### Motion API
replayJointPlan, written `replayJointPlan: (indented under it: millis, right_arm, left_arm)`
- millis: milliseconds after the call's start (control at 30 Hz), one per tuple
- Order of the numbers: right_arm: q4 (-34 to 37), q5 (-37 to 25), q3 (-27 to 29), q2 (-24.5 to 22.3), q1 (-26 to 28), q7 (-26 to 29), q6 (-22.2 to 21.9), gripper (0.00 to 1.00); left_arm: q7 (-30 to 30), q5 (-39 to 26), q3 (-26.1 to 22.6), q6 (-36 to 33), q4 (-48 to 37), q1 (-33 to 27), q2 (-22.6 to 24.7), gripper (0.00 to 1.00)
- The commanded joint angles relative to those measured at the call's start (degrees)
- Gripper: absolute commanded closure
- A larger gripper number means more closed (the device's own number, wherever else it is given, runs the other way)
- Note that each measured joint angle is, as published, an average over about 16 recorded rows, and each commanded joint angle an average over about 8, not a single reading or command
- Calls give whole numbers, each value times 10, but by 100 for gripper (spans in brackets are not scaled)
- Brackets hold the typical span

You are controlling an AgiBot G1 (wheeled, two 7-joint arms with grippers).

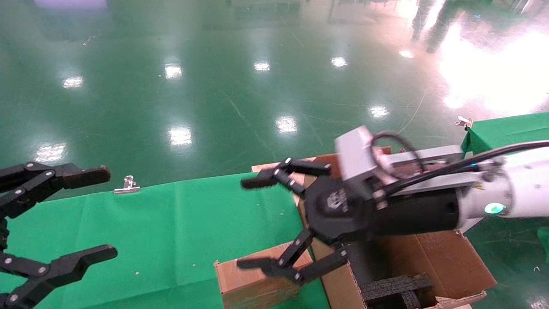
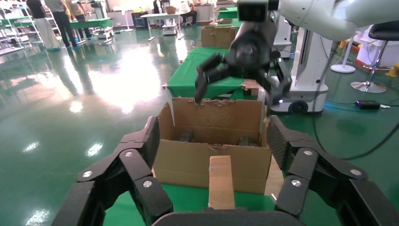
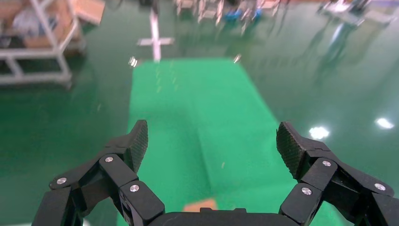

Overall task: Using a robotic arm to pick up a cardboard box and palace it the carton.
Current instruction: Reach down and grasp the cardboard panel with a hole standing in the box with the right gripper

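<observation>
The cardboard box (image 1: 257, 281) is lying on the green table (image 1: 150, 227), touching the carton (image 1: 433, 262). The right gripper (image 1: 253, 223) is moving fast well above it, fingers spread wide, empty. The left gripper (image 1: 103, 214), also spread, is parked well apart; the right is nearer.

The green cloth (image 1: 163, 231) lies bare (a clip (image 1: 127, 185) sits at its far edge).

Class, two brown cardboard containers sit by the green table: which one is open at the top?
The carton, the large one under the right gripper: its flaps are spread and black foam shows inside. The small cardboard box beside it is closed.
</observation>
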State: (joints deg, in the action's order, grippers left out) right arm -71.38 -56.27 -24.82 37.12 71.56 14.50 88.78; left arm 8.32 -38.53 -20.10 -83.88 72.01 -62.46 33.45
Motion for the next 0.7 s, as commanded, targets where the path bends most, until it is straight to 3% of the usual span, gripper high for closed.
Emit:
replayJointPlan:
  millis: [33, 333, 700]
  right_arm:
    - [4, -33, -19, 8, 25, 9, 12, 0]
    - [79, -137, -134, 72, 112, -25, 21, 0]
    - [197, -181, -264, 136, 186, -110, 23, 0]
  left_arm:
    - [0, 0, 0, 0, 0, 0, 0, 100]
    - [0, 0, 0, 0, 0, 0, 0, 100]
    - [0, 0, 0, 0, 0, 0, 0, 100]
